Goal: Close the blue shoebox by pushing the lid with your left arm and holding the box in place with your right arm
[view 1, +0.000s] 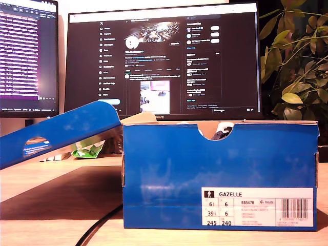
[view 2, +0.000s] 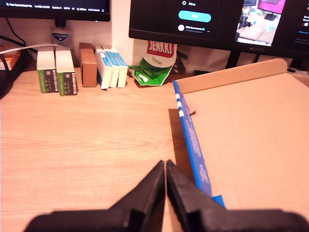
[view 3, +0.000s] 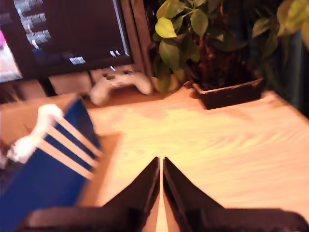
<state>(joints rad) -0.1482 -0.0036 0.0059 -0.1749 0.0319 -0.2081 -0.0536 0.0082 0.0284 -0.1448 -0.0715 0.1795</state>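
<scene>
The blue shoebox is seen on the counter at the exterior view's right, its label facing the camera. The lid is raised, tilted toward that view's left. In the first wrist view, the first tool is closed, empty, just beside the lid's blue edge. The second tool is closed too, nothing gripped, near the box's striped side. A plant and monitor stand far behind.
</scene>
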